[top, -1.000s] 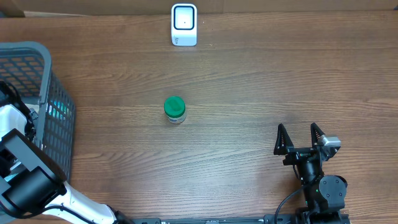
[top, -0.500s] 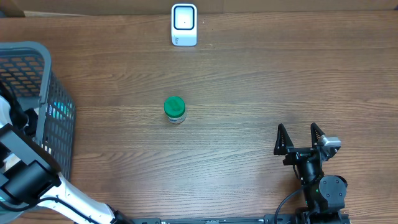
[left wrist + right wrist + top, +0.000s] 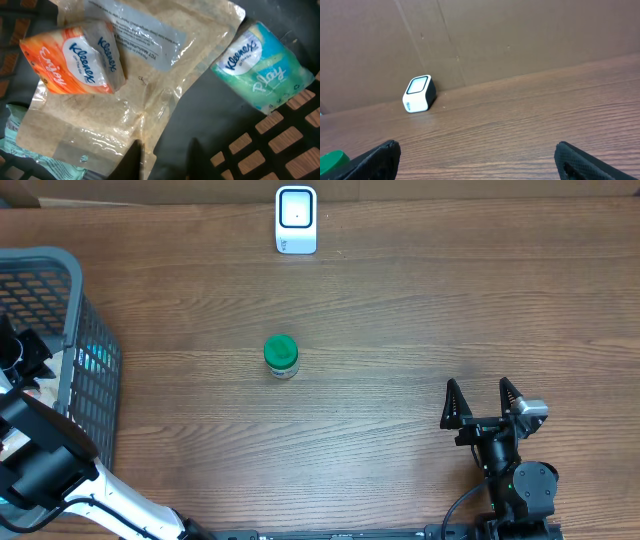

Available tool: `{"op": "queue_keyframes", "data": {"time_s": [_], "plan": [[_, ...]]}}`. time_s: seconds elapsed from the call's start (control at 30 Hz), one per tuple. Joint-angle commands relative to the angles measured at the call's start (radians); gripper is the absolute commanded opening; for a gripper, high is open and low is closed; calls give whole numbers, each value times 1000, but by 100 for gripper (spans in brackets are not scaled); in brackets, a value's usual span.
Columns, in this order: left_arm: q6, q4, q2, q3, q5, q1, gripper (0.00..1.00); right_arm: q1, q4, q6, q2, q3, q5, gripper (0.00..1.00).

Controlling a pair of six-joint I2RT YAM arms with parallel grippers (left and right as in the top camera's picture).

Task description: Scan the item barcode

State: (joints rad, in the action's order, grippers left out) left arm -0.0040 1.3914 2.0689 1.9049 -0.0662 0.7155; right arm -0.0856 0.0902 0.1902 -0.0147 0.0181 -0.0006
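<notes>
Kleenex lettering shows on two tissue packs lying in the grey basket [image 3: 62,272]: an orange pack [image 3: 75,60] that also reads "Enjoy", and a teal pack [image 3: 260,75] that also reads "Play". Between them, partly under the orange pack, lies a tan crinkled pouch [image 3: 150,90] with a pale printed label [image 3: 135,27] whose text is too small to read. A mint-green wrapper [image 3: 20,145] pokes out from beneath the pouch. The left gripper [image 3: 165,157] hangs inside the basket at the pouch's edge, its jaws a little apart with nothing between them. Out on the tabletop [image 3: 420,310], well apart from the basket, stands a green-lidded jar [image 3: 281,355], and farther from the basket sits the white scanner [image 3: 296,220]. The right gripper [image 3: 479,388] rests far across the tabletop from the basket, jaws spread wide and empty.
</notes>
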Motion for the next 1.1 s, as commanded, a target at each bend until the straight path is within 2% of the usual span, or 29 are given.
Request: {"op": "queue_keyframes", "data": {"time_s": [0.0,0.07,0.1,0.13,0.17,0.47,0.87,0.93,1.07], "plan": [[-10,2,-35,-37,-9,5,40,2,-7,4,12,-10,-5,100],[-11,-16,-34,-85,-23,5,47,2,-7,4,12,-10,-5,100],[-11,-28,-34,-110,-32,5,56,2,-7,4,12,-10,-5,100],[-11,-43,-34,-136,-45,5,71,2,-7,4,12,-10,-5,100],[-11,-58,-34,-157,-59,5,100,2,-7,4,12,-10,-5,100],[-11,-219,-34,-340,-205,8,100,2,-7,4,12,-10,-5,100],[-11,-464,-34,-567,-175,32,99,2,-7,4,12,-10,-5,100],[-11,-488,-34,-587,-168,32,92,2,-7,4,12,-10,-5,100],[-11,-504,-34,-593,-159,31,54,2,-7,4,12,-10,-5,100]]}}
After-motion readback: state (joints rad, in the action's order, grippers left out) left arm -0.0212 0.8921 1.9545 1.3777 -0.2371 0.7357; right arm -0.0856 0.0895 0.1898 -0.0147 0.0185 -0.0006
